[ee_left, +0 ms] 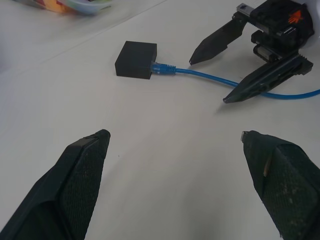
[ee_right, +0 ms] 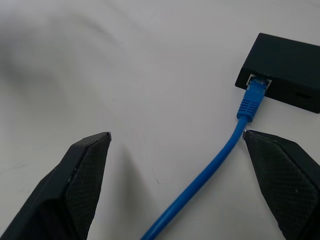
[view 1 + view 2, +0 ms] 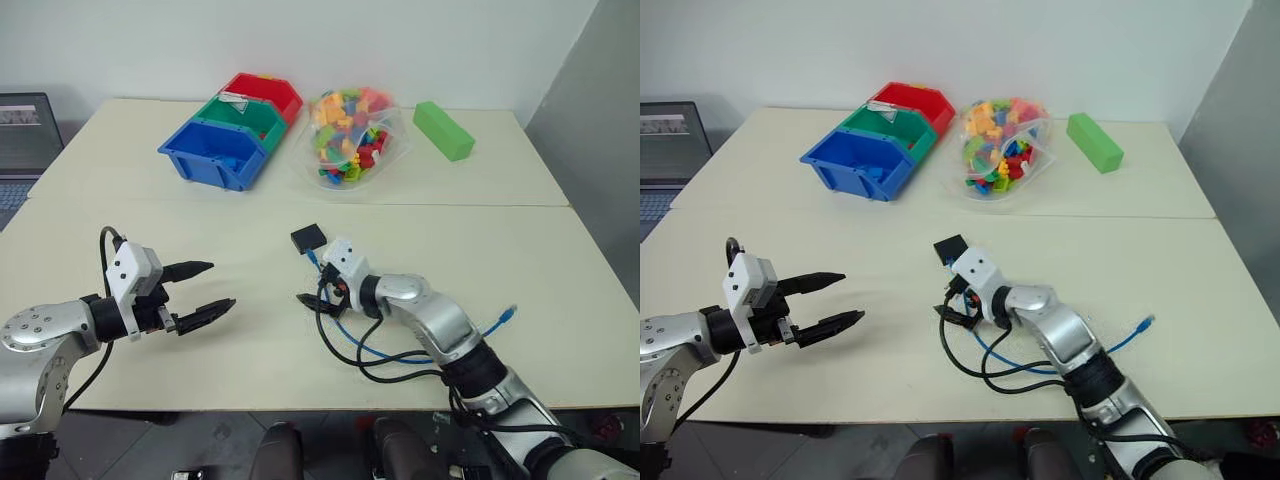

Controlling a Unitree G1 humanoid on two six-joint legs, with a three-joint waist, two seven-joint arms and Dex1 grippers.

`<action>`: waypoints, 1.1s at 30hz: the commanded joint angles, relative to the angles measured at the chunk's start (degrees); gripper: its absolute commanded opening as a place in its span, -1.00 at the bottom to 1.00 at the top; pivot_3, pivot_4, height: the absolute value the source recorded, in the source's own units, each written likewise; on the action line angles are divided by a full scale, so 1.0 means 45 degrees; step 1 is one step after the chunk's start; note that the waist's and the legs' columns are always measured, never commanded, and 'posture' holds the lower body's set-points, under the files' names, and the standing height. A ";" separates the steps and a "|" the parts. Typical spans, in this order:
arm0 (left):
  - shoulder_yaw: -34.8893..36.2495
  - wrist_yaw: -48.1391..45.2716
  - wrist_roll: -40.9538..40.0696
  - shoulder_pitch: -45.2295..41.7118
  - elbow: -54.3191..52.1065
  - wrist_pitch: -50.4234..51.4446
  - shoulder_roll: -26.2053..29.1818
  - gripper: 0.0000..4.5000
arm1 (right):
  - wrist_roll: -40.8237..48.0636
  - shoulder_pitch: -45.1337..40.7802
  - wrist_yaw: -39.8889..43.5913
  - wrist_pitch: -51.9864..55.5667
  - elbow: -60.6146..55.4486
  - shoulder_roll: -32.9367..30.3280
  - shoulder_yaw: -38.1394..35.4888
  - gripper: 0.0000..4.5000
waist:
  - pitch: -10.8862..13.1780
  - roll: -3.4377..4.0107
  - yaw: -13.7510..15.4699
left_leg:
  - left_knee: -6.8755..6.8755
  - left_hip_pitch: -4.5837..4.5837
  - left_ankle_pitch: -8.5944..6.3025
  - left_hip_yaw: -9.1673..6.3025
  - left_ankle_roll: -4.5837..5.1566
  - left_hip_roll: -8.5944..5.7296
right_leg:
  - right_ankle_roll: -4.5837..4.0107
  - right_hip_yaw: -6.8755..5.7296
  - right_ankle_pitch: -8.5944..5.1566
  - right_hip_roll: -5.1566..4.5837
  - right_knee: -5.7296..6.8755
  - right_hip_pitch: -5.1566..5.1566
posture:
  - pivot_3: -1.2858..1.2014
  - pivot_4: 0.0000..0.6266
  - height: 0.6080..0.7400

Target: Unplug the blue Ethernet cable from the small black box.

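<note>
From my head, my right gripper [image 3: 312, 290] hovers with jaws apart just short of the small black box [image 3: 308, 238] on the bench [image 3: 150, 215]; my left gripper [image 3: 202, 290] waits well aside, jaws also apart. My left wrist view shows the blue Ethernet cable [image 1: 200, 75] plugged into the box ahead. My right wrist view has the plug just beyond my fingertips. The box looks light and likely to slide; the cord is limp, so I'd pinch the stiff plug.
</note>
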 commanded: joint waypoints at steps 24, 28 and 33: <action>-0.0103 0.1132 -0.0083 -0.1178 0.0738 0.0835 -0.0196 1.00 | -0.1696 -0.0427 -0.0512 -0.1283 0.0819 0.0137 -0.0750 -0.99 | -0.0003 -0.0005 -0.0134 | -0.0001 0.0010 -0.0001 0.0005 0.0002 0.0003 | -0.0020 0.0006 0.0012 0.0005 0.0027 -0.0006 | 0.03 -0.52 1.00; -0.0101 0.1226 -0.0889 -0.1582 0.0847 0.2155 -0.0328 1.00 | -0.2237 0.0214 0.1051 -0.3199 -0.1333 -0.1803 0.0032 -0.99 | -0.0003 -0.0005 -0.0013 | 0.0002 -0.0007 -0.0001 0.0007 0.0002 -0.0011 | -0.0013 -0.0002 0.0009 -0.0007 0.0004 -0.0007 | 0.03 -0.52 1.00; 0.0057 0.1330 -0.2735 -0.2713 0.0994 0.4645 -0.0607 1.00 | -0.3235 0.0304 0.2165 -0.7146 -0.2088 -0.3689 0.0311 -0.99 | -0.0002 -0.0006 -0.0081 | -0.0001 -0.0002 -0.0003 0.0012 0.0004 0.0006 | 0.0041 -0.0005 -0.0020 0.0009 0.0007 -0.0012 | 0.03 -0.52 1.00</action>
